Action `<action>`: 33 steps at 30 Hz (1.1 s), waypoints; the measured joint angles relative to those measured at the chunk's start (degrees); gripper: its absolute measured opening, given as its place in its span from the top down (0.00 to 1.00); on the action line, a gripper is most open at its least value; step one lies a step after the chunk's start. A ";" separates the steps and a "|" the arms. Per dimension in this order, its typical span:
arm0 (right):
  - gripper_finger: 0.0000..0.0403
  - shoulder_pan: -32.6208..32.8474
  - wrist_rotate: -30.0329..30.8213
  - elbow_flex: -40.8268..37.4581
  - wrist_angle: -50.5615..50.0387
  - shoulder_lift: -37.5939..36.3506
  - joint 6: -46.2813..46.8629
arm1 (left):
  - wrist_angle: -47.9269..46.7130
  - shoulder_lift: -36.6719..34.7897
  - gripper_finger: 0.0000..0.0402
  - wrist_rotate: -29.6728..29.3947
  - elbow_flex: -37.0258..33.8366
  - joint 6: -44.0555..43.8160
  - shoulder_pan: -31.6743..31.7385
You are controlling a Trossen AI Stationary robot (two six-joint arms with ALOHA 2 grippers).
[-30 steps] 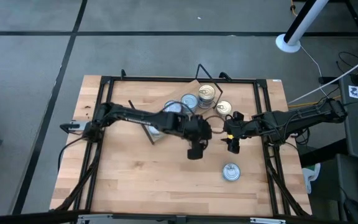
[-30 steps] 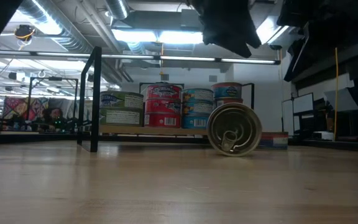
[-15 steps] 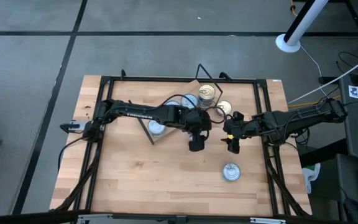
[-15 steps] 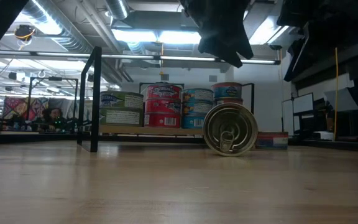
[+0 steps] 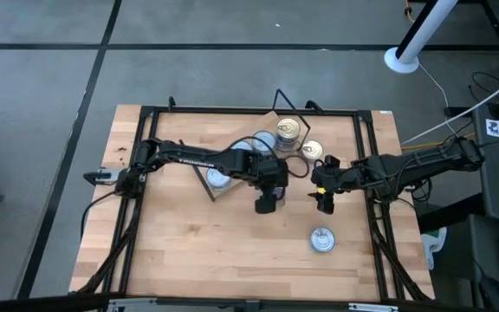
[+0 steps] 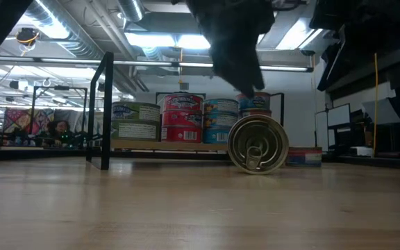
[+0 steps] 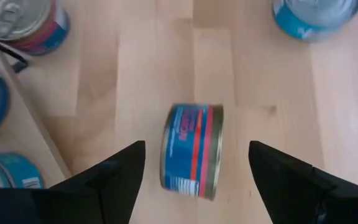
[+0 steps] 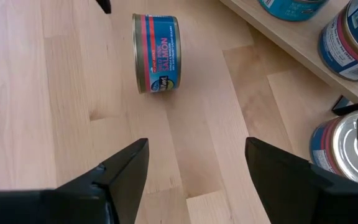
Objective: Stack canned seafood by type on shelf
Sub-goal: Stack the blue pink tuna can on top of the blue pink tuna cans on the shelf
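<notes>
Grey floor [image 5: 42,78] surrounds the table; fluorescent ceiling lights [image 6: 179,40] overhead.

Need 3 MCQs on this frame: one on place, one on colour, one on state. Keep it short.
1. Where is the tin on its edge?
A. on the shelf
B. on the tabletop in front of the left gripper
C. held by the right gripper

2. What colours are on that tin's label?
A. blue with red bands
B. green and white
C. plain gold

3. How do the left gripper's fingers stand?
A. shut on the tin
B. shut on nothing
C. open, the tin free between them

Answers:
1. B: the left wrist view shows it on bare wood, off the shelf that holds the stacked tins.
2. A: both wrist views show a blue label with red stripes.
3. C: the two fingers stand wide apart on either side, touching nothing. The right gripper is also open, over bare tabletop.
</notes>
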 joint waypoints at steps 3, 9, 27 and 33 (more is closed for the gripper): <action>0.34 0.00 0.00 0.01 0.00 0.00 0.00 | 0.21 0.18 0.30 0.14 -1.53 2.07 -0.02; 0.34 0.00 0.00 0.00 0.00 0.00 0.00 | 1.91 0.25 0.30 0.14 -4.16 2.65 0.02; 0.34 -0.01 -0.01 0.00 0.00 0.00 0.00 | 9.39 0.73 0.30 0.25 -9.32 3.67 1.51; 0.34 -0.01 -0.02 -0.01 -0.06 0.01 0.00 | 8.98 1.87 0.30 4.32 -9.35 3.46 1.97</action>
